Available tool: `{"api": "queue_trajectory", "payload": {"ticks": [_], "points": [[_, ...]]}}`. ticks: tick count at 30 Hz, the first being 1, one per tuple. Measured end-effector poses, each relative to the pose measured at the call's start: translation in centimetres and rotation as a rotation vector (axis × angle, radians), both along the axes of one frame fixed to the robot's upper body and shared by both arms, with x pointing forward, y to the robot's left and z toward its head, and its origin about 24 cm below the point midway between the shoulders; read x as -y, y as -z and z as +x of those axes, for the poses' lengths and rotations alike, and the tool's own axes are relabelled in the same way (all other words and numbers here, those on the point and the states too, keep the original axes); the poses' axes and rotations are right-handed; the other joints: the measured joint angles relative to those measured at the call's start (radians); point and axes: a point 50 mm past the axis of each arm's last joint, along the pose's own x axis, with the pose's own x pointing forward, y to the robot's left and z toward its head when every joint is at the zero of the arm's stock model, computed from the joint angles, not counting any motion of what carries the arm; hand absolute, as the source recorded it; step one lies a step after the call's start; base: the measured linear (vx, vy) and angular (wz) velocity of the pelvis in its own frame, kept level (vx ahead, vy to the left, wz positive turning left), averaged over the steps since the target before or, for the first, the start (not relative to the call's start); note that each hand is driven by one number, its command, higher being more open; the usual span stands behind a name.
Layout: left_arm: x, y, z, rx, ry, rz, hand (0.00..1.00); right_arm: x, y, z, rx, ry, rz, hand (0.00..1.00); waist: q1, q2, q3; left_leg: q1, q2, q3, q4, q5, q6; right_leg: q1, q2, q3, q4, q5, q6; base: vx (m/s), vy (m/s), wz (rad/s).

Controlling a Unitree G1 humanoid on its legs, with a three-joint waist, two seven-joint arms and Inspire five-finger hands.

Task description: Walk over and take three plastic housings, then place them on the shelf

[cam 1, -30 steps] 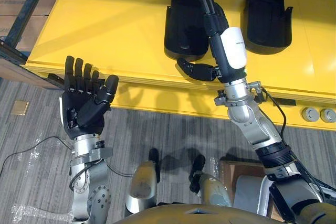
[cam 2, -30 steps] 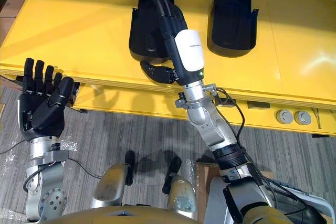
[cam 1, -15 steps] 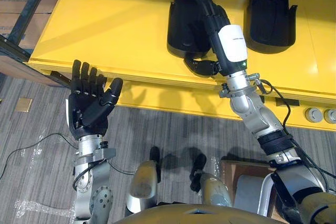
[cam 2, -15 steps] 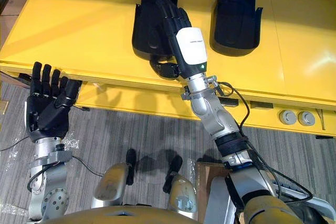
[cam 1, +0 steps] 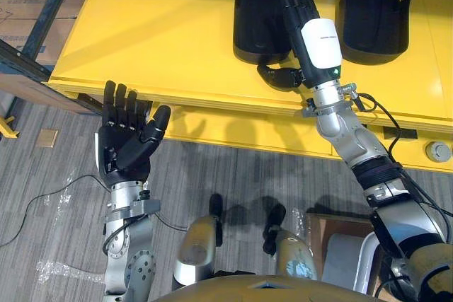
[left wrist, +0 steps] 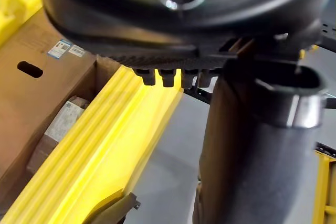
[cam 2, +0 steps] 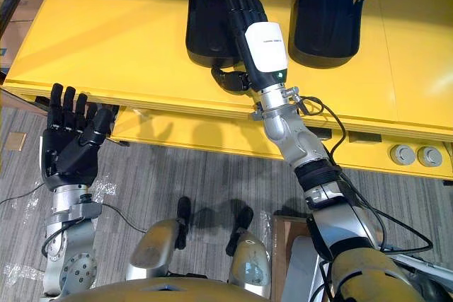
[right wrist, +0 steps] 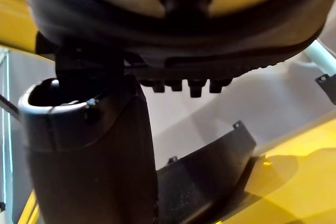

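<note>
Noted at flat yellow worktop (cam 1: pixel 156 26): right hand (cam 1: pixel 320 46) out over one housing.
Logged two black domed plastic housings side by side toward worktop's far side: left housing (cam 1: pixel 256 12), right housing (cam 1: pixel 371 12). Found right hand's fingers straight and unclenched, stretched across left housing's right part, thumb by its near rim; contact not readable. Found left hand (cam 1: pixel 127 148) just off worktop's near edge, palm inward, fingers spread, gripping nothing.
</note>
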Motion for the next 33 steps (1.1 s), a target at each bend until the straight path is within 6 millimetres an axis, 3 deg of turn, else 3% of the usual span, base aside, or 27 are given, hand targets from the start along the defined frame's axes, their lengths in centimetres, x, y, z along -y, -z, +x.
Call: {"api": "queue_trajectory", "payload": {"ticks": [15, 19, 23, 26, 29, 33], "points": [[0.6, 0.0, 0.1, 0.004, 0.030, -0.005, 1.00, -0.8, 0.4, -0.2, -0.008, -0.066, -0.026, 1.00, 0.000, 0.004, -0.001, 0.022, 0.000, 0.003, -0.022, 0.015, -0.002, 0.012, 0.001, -0.003, -0.001, 0.000, -0.001, -0.01, -0.005, 0.00], [0.6, 0.0, 0.1, 0.007, 0.039, 0.000, 1.00, -1.2, 0.2, -1.5, 0.037, -0.126, 0.017, 1.00, -0.002, 0.006, -0.002, 0.041, 0.003, 0.007, -0.029, 0.013, -0.004, 0.033, 0.007, 0.001, -0.017, 0.003, 0.002, -0.01, -0.004, -0.03], [0.6, 0.2, 0.0, 0.001, 0.039, 0.000, 1.00, -2.1, -1.0, -4.7, 0.058, -0.299, 0.331, 1.00, -0.019, 0.008, -0.005, 0.066, 0.008, 0.030, -0.037, 0.006, -0.008, 0.050, 0.012, 0.014, -0.034, 0.007, 0.006, 0.02, -0.011, -0.12], [0.7, 0.5, 0.2, -0.011, 0.048, -0.001, 1.00, -1.8, -1.4, -4.7, -0.052, -0.381, 0.524, 1.00, -0.040, 0.011, -0.030, 0.071, 0.013, 0.058, -0.036, -0.004, -0.006, 0.052, 0.021, 0.040, -0.059, 0.023, 0.007, 0.02, 0.009, -0.25], [0.9, 0.5, 0.4, -0.012, 0.056, -0.002, 1.00, -1.1, -0.3, -4.2, -0.187, -0.390, 0.623, 1.00, -0.053, 0.011, -0.040, 0.080, 0.018, 0.070, -0.035, -0.009, -0.008, 0.061, 0.028, 0.051, -0.078, 0.032, 0.006, 0.03, -0.002, -0.18], [1.3, 0.6, 0.5, -0.025, 0.079, 0.004, 1.00, -0.2, 3.0, -4.0, -0.471, -0.400, 0.723, 1.00, -0.058, 0.018, -0.055, 0.103, 0.030, 0.092, -0.035, -0.022, -0.015, 0.081, 0.043, 0.068, -0.096, 0.036, 0.005, 0.02, -0.017, -0.18]]}}
